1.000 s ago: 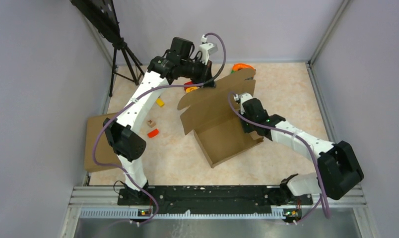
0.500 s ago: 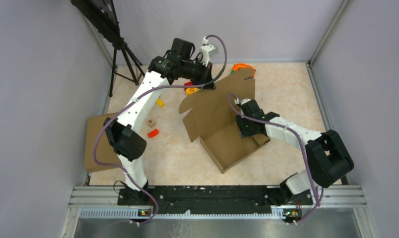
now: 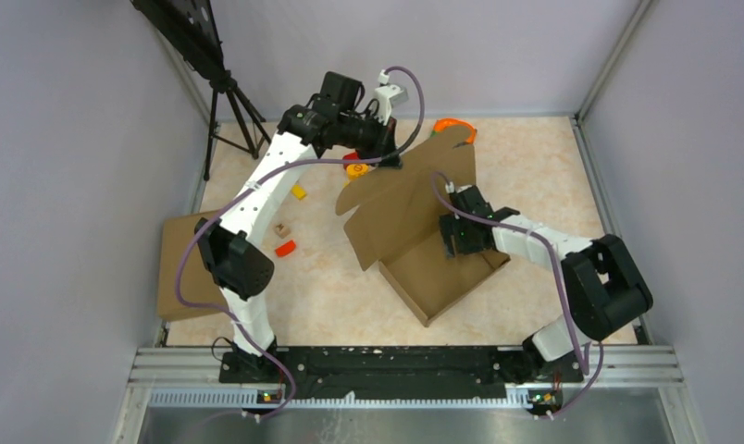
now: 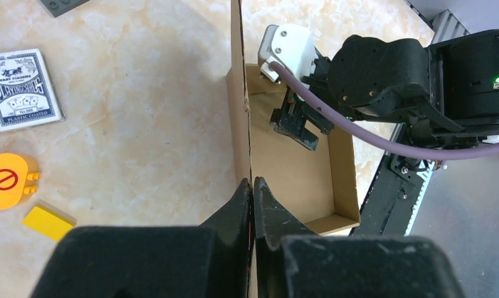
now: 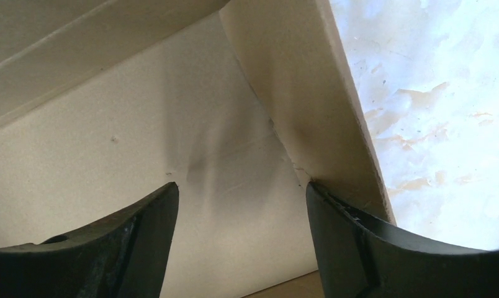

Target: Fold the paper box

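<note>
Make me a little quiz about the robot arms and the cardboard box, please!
1. True or false: the right end effector is shut tight on the paper box.
2. What does the left end effector pinch? A) the box's raised lid flap B) the yellow block C) the tripod
3. Fill in: the blue-printed pack on the table holds playing ____.
Key: 1 false, it is open inside the box. 2 A. 3 cards.
</note>
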